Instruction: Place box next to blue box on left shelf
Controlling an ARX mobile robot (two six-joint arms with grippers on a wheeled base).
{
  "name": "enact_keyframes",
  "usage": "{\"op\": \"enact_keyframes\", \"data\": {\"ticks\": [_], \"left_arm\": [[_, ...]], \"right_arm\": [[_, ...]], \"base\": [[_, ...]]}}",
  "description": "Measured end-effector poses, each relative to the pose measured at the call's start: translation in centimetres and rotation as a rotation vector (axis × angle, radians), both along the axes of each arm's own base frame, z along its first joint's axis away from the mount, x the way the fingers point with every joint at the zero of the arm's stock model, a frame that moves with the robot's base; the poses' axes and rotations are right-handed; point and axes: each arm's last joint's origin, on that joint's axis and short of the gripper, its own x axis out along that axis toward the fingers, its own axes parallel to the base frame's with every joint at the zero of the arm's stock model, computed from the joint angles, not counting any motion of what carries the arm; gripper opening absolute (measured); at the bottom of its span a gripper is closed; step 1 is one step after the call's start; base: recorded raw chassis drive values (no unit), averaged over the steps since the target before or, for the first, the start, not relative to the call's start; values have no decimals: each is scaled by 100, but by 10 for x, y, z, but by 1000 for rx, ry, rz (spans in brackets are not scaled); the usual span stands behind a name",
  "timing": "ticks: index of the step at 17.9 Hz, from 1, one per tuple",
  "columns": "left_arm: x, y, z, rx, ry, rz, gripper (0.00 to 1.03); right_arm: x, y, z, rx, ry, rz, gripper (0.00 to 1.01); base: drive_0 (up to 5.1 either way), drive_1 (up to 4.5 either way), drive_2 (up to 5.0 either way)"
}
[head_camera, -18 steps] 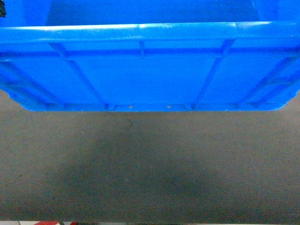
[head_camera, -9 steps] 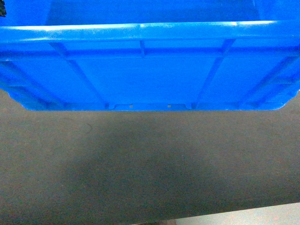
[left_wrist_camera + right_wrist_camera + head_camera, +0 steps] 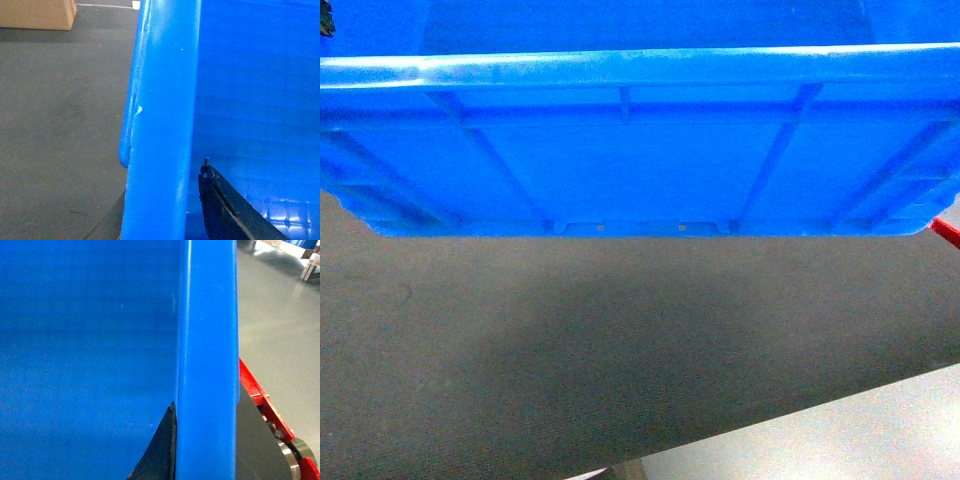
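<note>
The box point(image 3: 640, 150) is filling the upper half of the head view, its ribbed wall facing the camera and its rolled rim running across at 12 o'clock. It is hanging above a dark grey conveyor belt, casting a shadow below it. A paler strip of floor is showing at 5 o'clock, and a bit of red frame point(image 3: 946, 232) is peeking out at 3 o'clock, just beside the box's lower corner.

In the left wrist view the left gripper point(image 3: 165, 200) is straddling the box rim: one dark finger point(image 3: 225, 205) is lying against the inner wall, and the other is only partly showing outside the rim. A cardboard carton point(image 3: 37, 14) is sitting on the conveyor belt at 11 o'clock.

In the right wrist view the right gripper point(image 3: 205, 445) is clamping the opposite rim the same way, one finger point(image 3: 162, 450) inside and a dark one outside. The red frame is running past at 4 o'clock.
</note>
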Motion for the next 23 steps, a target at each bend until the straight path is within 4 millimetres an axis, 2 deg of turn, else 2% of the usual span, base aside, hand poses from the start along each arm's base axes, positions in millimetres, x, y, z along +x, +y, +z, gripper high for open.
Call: {"op": "enact_keyframes", "data": {"ticks": [23], "left_arm": [[0, 0, 0, -1, 0, 0, 30]], "right_arm": [[0, 0, 0, 0, 0, -1, 7]], "base": [[-161, -161, -161]]}}
